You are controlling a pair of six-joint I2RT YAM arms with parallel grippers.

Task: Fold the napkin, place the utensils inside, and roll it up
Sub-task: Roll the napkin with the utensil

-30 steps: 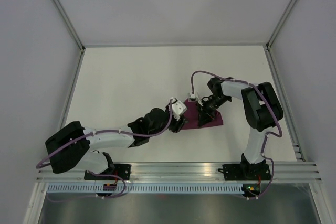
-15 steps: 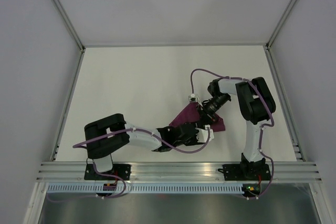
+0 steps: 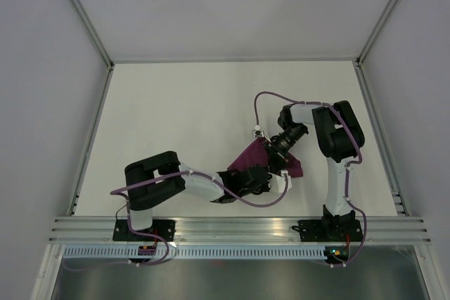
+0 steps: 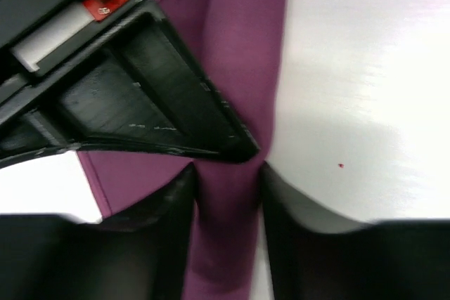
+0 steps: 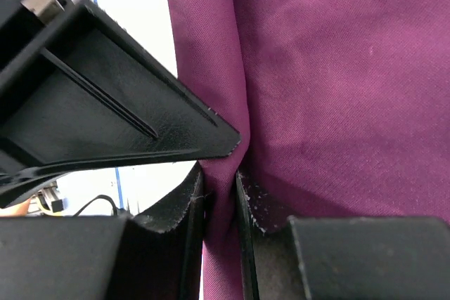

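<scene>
The purple napkin [image 3: 249, 156] lies bunched and folded on the white table, right of centre, between my two grippers. My left gripper [image 3: 273, 175] reaches in from the near left. In the left wrist view it [image 4: 226, 180] is closing on a narrow roll of the napkin [image 4: 239, 47]. My right gripper [image 3: 276, 154] comes from the right. In the right wrist view it [image 5: 221, 187] is shut on a thin fold of the napkin [image 5: 337, 68]. The two grippers are almost touching. The knife is hidden or out of view.
The other gripper's black body fills the upper left of each wrist view, the left [image 4: 140, 103] and the right [image 5: 105, 110]. White table [image 3: 176, 110] spreads to the left and back, with walls around it. The aluminium rail [image 3: 239, 230] runs along the near edge.
My left arm has shifted a little toward the near edge and its gripper has moved from the napkin's left side to its near middle. The napkin has shifted and bunched. My right gripper has drawn slightly closer.
</scene>
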